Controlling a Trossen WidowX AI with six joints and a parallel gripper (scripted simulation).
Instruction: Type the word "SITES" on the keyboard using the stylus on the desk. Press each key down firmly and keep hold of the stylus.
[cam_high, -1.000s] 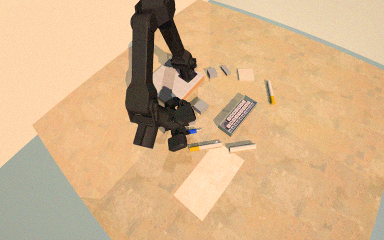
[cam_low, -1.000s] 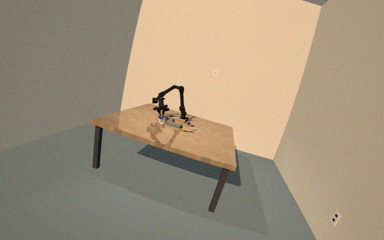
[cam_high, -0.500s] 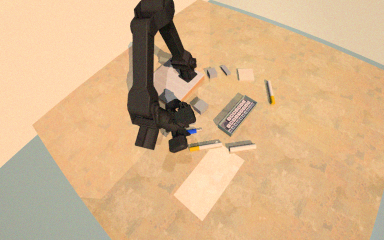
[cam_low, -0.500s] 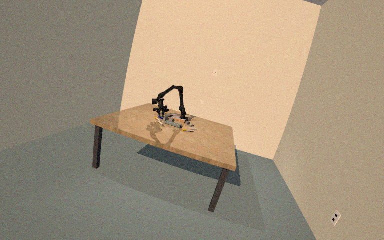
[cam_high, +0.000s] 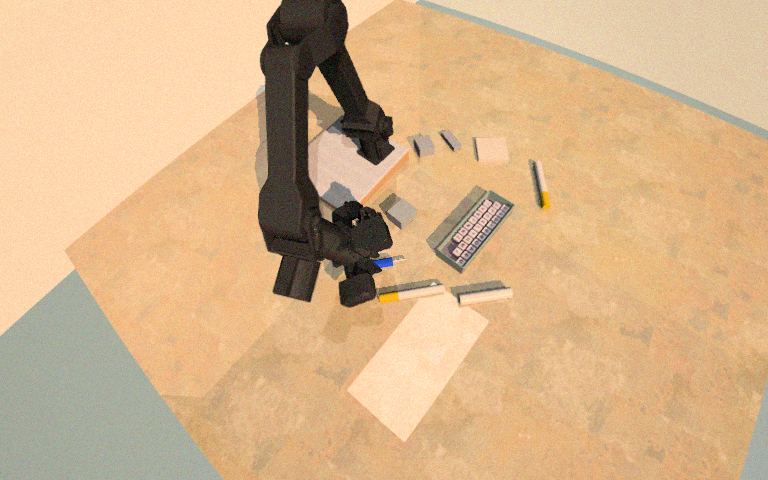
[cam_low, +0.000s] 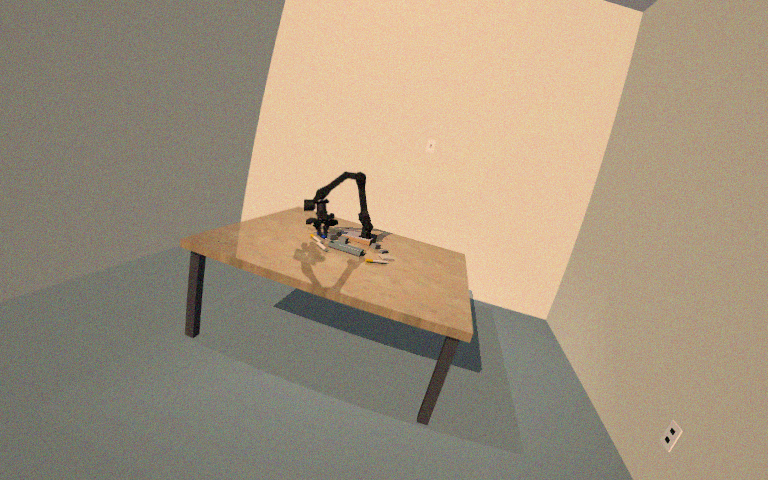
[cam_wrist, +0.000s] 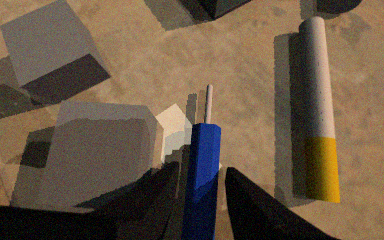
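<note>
The blue stylus (cam_high: 384, 262) (cam_wrist: 205, 150) lies on the desk, its thin pale tip pointing away from the gripper and up the wrist view. My gripper (cam_high: 369, 267) (cam_low: 322, 234) (cam_wrist: 202, 171) is down low, with one finger on each side of the stylus body. In the wrist view a narrow gap shows between each fingertip and the stylus, so the fingers are open around it. The stylus's rear end is hidden below the wrist view's edge. The keyboard (cam_high: 475, 230) (cam_low: 346, 247) stands to the right of the gripper in the top view; only its dark corner (cam_wrist: 215, 7) shows in the wrist view.
A white marker with a yellow end (cam_high: 419, 292) (cam_wrist: 315, 85) lies beside the stylus. A grey block (cam_high: 402, 210) stands between arm and keyboard. A larger grey block (cam_wrist: 100, 155) is close to the left finger. A white marker (cam_high: 485, 295), paper sheet (cam_high: 419, 367) and orange-sided mounting plate of the arm lie nearby.
</note>
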